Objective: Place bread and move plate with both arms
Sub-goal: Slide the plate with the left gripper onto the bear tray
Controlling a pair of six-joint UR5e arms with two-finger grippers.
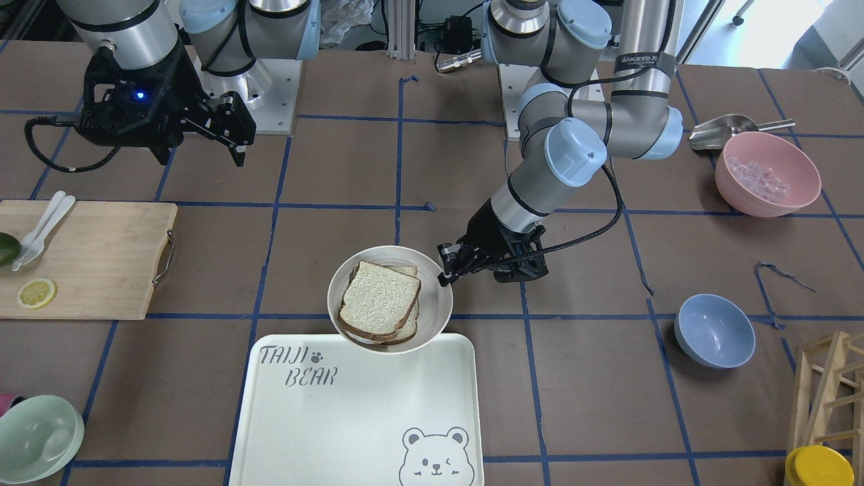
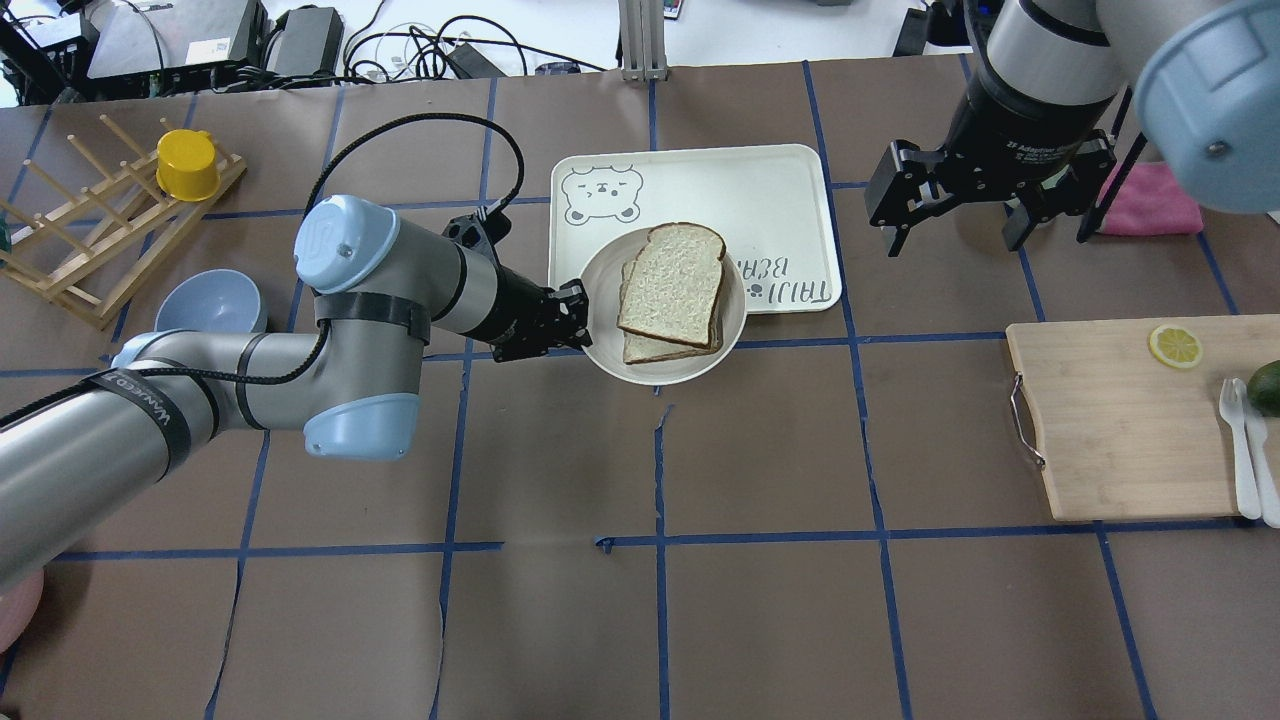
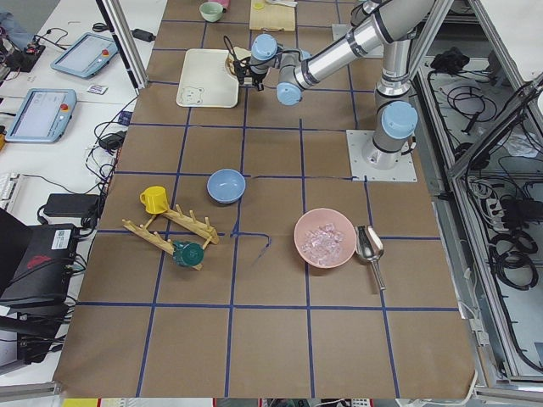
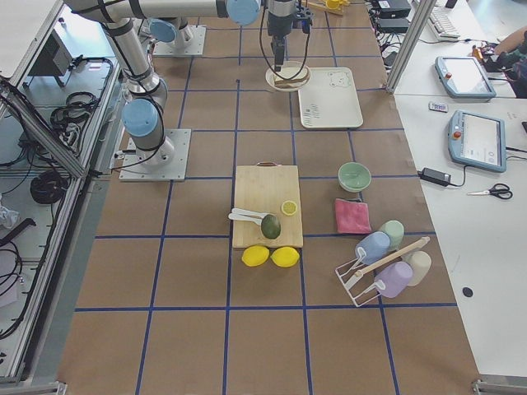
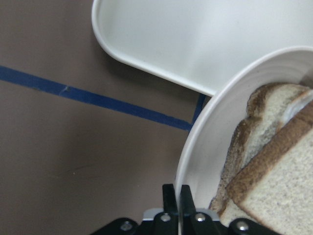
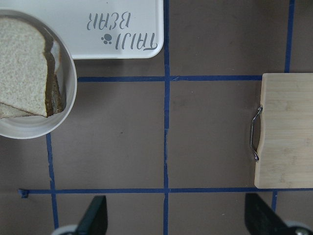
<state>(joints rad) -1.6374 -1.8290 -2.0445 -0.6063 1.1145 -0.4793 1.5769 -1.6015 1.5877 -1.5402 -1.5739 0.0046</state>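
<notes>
Over the middle of the bench (image 2: pixel 760 450), your left pincer (image 5: pixel 176 195) is pinching the rim of the round cream-white plate (image 2: pixel 606 322), which overlaps an edge of the rectangular cream bear-print tray (image 2: pixel 780 185); the dark-crusted square slice of white bread (image 2: pixel 672 278) lies in the plate atop a second slice (image 2: pixel 652 348); your right pincer (image 2: pixel 952 228) hangs spread and empty, well apart, past the tray's other side. Your likely trouble is that one-sided grip: the plate could droop or swing about the pinch, its lip could catch the tray's raised edge, and the stacked slices could slide; a second hold on the opposite rim would steady it. Only the left wrist view shows you the pads closed on the thin rim; the overhead and front views show how distant the other arm is; the front view shows you that the plate hovers over the tray's edge rather than resting on it.
</notes>
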